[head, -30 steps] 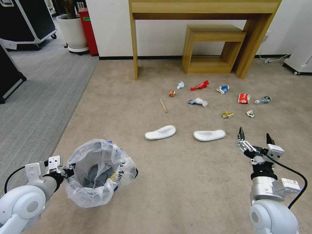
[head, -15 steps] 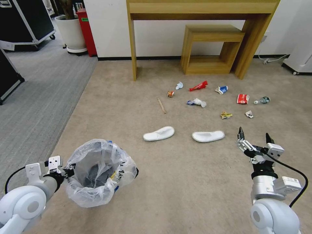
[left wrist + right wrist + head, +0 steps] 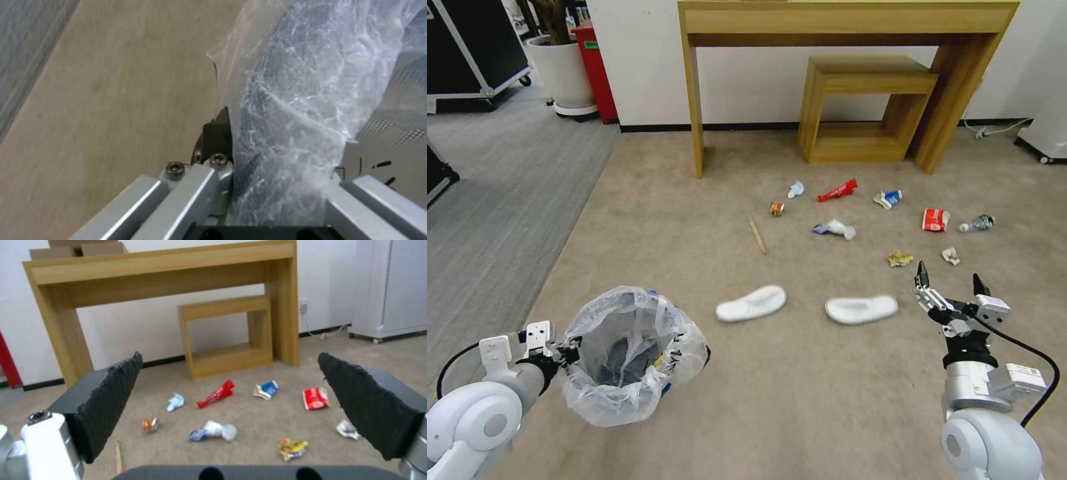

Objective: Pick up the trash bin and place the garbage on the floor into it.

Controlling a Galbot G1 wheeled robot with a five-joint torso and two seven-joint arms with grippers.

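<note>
My left gripper (image 3: 565,352) is shut on the rim of the trash bin (image 3: 627,353), a grey bin lined with a translucent bag, held at lower left above the beige floor (image 3: 800,400). In the left wrist view one of its fingers (image 3: 217,133) presses the bag (image 3: 302,110). My right gripper (image 3: 949,275) hangs open at lower right, nothing between its fingertips. Garbage lies ahead: two white slippers (image 3: 752,303) (image 3: 861,309), a wooden stick (image 3: 757,235), a red wrapper (image 3: 838,191) (image 3: 217,394), a blue-white carton (image 3: 888,198), a red packet (image 3: 935,219), a bottle (image 3: 978,223), a yellow wrapper (image 3: 899,258) and tissues (image 3: 950,255).
A tall wooden console table (image 3: 847,20) stands against the wall with a smaller wooden table (image 3: 867,107) under it. Grey carpet (image 3: 494,200), a white plant pot (image 3: 564,73) and a black case (image 3: 467,47) lie to the left. A white appliance (image 3: 1050,127) stands at far right.
The whole picture has shifted: slippers and litter now sit lower and nearer in the head view, so the camera moved. Both arms and the held bin keep the same pose.
</note>
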